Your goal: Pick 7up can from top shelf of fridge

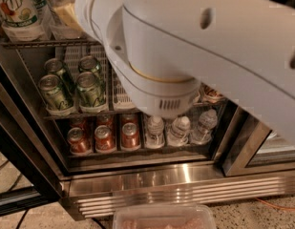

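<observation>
Well below the gripper (pixel 66 14), which sat at the upper left, speckled beige floor (pixel 47 218) lay under warm light, dark cables (pixel 19 219) trailing across it.

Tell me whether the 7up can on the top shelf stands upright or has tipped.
Upright: the 7up can stands on its base at the front rail of the top shelf. The gripper is in view.

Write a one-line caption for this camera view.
Arm reaches into the fridge, claw at the top shelf beside the 7up can.
</observation>
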Controlling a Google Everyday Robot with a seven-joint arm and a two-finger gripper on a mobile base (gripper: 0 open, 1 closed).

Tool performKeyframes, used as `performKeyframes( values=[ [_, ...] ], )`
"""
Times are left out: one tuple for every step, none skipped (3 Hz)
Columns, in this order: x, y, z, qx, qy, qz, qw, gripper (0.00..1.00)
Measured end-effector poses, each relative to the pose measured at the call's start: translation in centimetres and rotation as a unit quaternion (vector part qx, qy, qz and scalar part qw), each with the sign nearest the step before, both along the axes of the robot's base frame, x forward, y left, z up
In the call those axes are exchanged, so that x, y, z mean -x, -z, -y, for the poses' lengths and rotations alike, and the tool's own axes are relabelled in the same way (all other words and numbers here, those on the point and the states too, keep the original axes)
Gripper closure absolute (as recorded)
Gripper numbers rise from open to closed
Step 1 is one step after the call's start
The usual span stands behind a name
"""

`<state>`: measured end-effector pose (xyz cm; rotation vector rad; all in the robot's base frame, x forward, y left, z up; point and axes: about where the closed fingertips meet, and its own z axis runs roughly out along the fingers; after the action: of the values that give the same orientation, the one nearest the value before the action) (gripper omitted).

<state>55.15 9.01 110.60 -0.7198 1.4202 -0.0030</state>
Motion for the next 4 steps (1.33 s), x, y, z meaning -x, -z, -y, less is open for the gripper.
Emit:
performKeyframes(
  values=[
    [1.5, 6.2, 0.5, 0.05, -0.042, -0.037, 0.9972, 1.0],
    [2.4, 13.4, -0.1, 0.081, -0.081, -0.087, 0.9896, 1.0],
    [3.1, 17.8, -1.4, 0.089, -0.108, -0.126, 0.9821, 1.0],
    [3.7, 19.0, -4.3, 0.084, -0.136, -0.146, 0.9763, 1.0]
  ],
)
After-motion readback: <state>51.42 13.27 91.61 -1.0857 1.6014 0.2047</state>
